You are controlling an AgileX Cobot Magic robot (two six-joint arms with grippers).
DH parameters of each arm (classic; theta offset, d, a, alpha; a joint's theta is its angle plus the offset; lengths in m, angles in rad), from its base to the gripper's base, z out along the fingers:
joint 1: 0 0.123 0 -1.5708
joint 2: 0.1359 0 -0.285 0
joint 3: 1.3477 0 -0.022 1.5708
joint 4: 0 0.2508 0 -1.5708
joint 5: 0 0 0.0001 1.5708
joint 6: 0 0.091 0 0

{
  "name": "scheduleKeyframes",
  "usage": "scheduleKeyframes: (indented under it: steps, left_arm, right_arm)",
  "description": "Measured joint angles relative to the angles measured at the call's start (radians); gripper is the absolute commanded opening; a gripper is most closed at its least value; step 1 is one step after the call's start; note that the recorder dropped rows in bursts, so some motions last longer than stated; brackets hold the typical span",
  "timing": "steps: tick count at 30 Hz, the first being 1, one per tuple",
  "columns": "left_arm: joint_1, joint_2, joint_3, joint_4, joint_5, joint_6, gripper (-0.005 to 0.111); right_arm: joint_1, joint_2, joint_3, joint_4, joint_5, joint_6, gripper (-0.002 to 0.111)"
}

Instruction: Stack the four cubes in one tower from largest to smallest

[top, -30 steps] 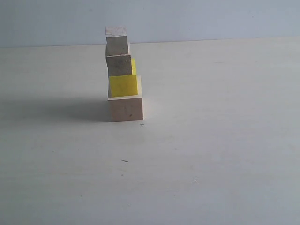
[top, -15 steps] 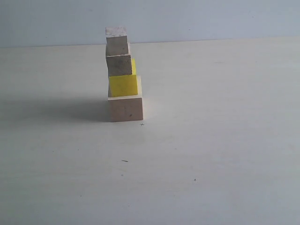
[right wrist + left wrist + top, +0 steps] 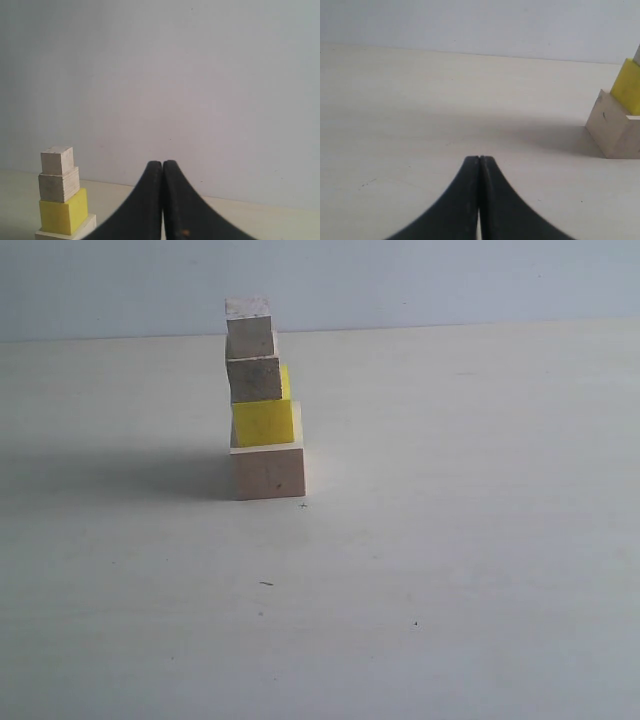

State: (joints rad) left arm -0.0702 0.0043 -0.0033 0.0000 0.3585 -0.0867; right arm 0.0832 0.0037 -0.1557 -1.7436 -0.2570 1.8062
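Exterior view first: the tower [image 3: 262, 400] is up, four levels. The large cube [image 3: 268, 471] sits on the table [image 3: 450, 540], with the yellow cube [image 3: 264, 423] on it, then the small cube [image 3: 254, 378], and the smallest cube [image 3: 249, 328] on top. It stands toward the table's far edge, left of the middle. Its long axis runs straight up, but the levels aren't centred. The upper ones sit a shade to the left of those beneath, so a strip of yellow peeks out beside the small cube. Neither of my arms shows in this view, and nothing touches the column.

My left pincer [image 3: 479, 159] has its tips pressed together with nothing between them, well above the table. The large cube and a corner of the yellow one lie off to one side of where I'm pointing, not ahead, and well apart from the tips.

My right pincer [image 3: 163, 163] is closed tight too, and empty. It sees the column except the bottom of the large cube, again off to the side and well apart.

The order reads largest to smallest, so I'd call the stacking done. The tower is on my left arm's half of the table, so I judge that arm the nearer one. Any move it makes should lead away from the column, never across it, because a sideways brush up high could tip those off-centre top cubes.
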Motion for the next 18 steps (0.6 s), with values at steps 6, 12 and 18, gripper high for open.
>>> scheduleKeyframes:
  steps: [6,12,18]
  left_arm:
    - [0.000,0.000,0.000,0.000,0.002,0.000,0.000]
    - [0.000,0.000,0.000,0.000,0.005,0.000,0.000]
    - [0.000,0.000,0.000,0.000,0.007,0.000,0.000]
  right_arm:
    - [0.000,0.000,0.000,0.000,0.000,0.000,0.000]
    - [0.000,0.000,0.000,0.000,0.000,0.000,0.000]
    - [0.000,0.000,0.000,0.000,0.000,0.000,0.000]
